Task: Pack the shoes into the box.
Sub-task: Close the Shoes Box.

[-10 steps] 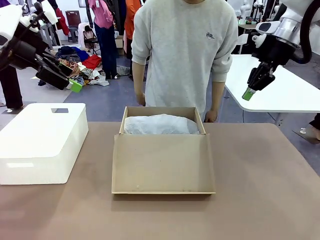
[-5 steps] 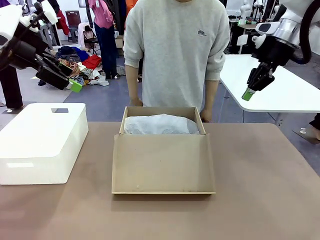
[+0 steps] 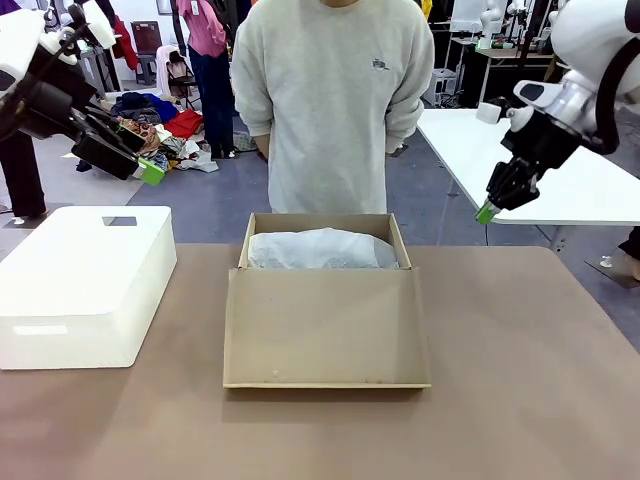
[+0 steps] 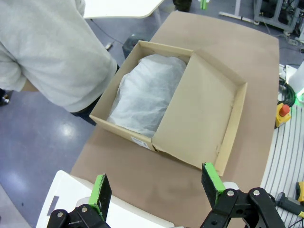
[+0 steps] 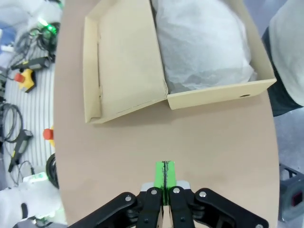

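Note:
The brown cardboard box (image 3: 325, 330) stands open at the table's middle, its lid flap folded down toward me. White tissue paper (image 3: 320, 248) bulges inside and covers the contents, so the shoes are hidden. My left gripper (image 3: 140, 160) hangs open high at the left, above the white bin. Its wrist view looks down past the spread green fingertips (image 4: 212, 178) onto the box (image 4: 199, 114). High at the right, my right gripper (image 3: 487, 211) is shut on nothing, off the table's far right corner. In its wrist view the closed pads (image 5: 165, 173) hover over bare table beside the box (image 5: 126, 57).
A large white plastic bin (image 3: 85, 280) sits on the table's left side. A person in a grey sweatshirt (image 3: 330, 100) stands behind the box, arms drawn back. A white side table (image 3: 560, 170) stands beyond the right gripper. Brown tabletop lies bare right of the box.
The person has straightened up, taken both hands off the box's far edge and shifted left. My right gripper has dropped and moved slightly left. The left arm has not moved.

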Motion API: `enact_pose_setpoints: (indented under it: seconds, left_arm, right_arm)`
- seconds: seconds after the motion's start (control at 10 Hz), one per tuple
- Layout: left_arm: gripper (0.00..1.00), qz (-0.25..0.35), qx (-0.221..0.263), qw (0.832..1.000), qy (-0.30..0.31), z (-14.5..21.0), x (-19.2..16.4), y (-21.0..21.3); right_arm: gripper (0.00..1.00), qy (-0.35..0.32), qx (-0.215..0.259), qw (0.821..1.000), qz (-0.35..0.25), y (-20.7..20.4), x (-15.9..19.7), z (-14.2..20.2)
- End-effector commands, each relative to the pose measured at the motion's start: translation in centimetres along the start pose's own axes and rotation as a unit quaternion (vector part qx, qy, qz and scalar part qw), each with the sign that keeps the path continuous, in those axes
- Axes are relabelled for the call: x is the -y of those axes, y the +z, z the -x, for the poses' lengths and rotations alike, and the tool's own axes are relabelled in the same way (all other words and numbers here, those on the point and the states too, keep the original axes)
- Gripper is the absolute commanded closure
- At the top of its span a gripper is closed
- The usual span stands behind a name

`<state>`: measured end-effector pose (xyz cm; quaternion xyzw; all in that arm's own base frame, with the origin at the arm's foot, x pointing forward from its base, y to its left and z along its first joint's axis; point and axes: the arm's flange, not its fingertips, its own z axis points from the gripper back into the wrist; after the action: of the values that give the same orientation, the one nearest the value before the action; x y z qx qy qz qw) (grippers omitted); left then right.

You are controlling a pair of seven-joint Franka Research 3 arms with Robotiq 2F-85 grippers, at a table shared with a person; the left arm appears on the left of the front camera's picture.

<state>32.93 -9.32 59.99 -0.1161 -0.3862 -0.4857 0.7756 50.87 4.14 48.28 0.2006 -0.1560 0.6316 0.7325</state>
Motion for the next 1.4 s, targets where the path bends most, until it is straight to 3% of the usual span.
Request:
enact_pose_setpoints:
  seconds: [0.0,0.3,0.9,1.3]
  left_arm:
    - [0.0,0.006,0.005,1.0,-0.003,0.1,-0.1,0.0]
    - [0.0,0.006,0.005,1.0,-0.003,0.1,-0.1,0.0]
    - [0.0,0.006,0.005,1.0,-0.003,0.1,-0.1,0.0]
    - [0.0,0.006,0.005,1.0,-0.003,0.1,-0.1,0.0]
  right_arm:
    - [1.0,-0.003,0.051,0.999,0.015,-1.9,-0.1,2.1]
    - [1.0,-0.048,0.102,0.993,0.03,-4.9,-0.1,4.2]
    - [1.0,-0.037,0.075,0.996,-0.03,-8.4,0.1,5.6]
    - [1.0,-0.055,0.082,0.995,-0.008,-8.1,-0.1,5.5]
